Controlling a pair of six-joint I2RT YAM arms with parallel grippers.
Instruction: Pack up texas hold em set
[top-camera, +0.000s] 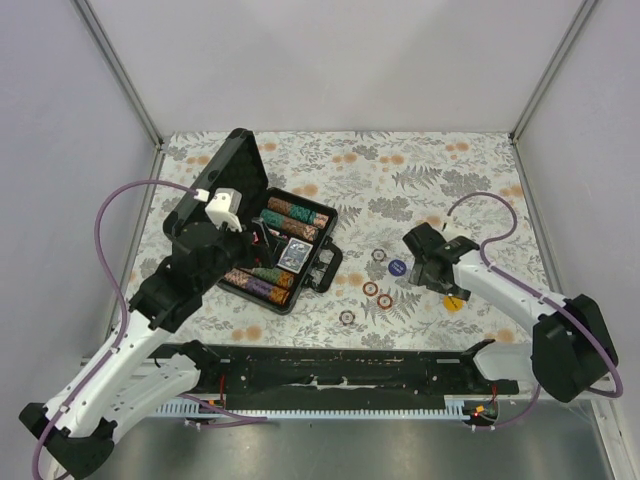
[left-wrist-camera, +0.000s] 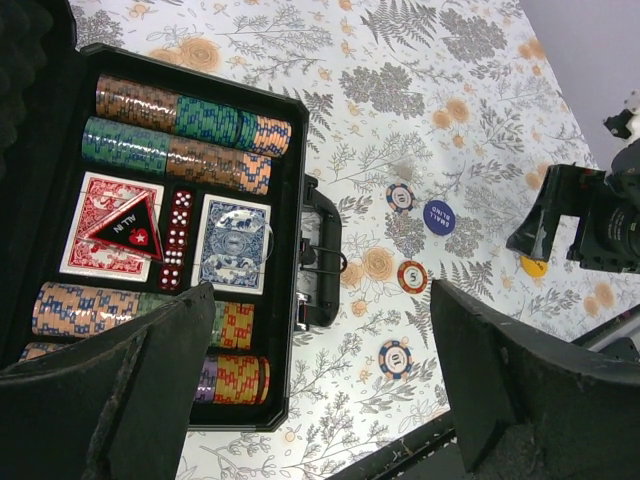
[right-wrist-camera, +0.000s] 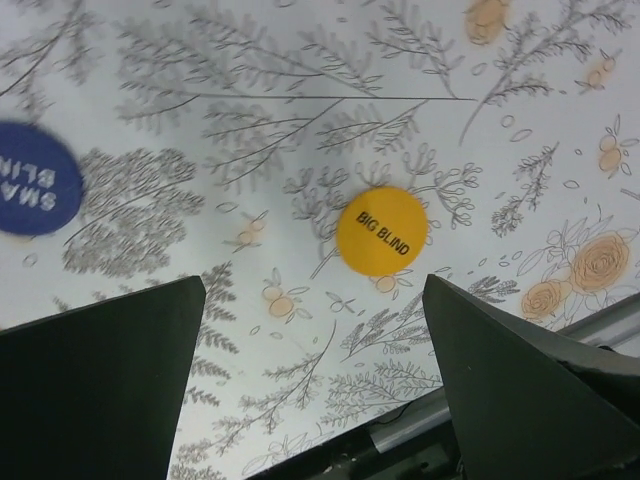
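Observation:
The black briefcase (top-camera: 322, 262) lies open at centre left, its foam-lined lid (top-camera: 232, 172) raised. In the left wrist view it holds rows of poker chips (left-wrist-camera: 185, 115), a red deck (left-wrist-camera: 85, 225), a blue deck (left-wrist-camera: 232, 243) and red dice (left-wrist-camera: 178, 240). My left gripper (top-camera: 262, 240) is open and empty above the case's near end (left-wrist-camera: 315, 400). Four loose chips (left-wrist-camera: 412, 276) and a blue Small Blind button (top-camera: 397, 267) lie right of the case. My right gripper (top-camera: 432, 262) is open and empty, just above the cloth near a yellow Big Blind button (right-wrist-camera: 381, 231).
A floral cloth (top-camera: 420, 180) covers the table. The black rail (top-camera: 350, 370) at the near edge runs between the arm bases. The case handle (left-wrist-camera: 320, 265) sticks out toward the loose chips. Grey walls close in the left, right and back.

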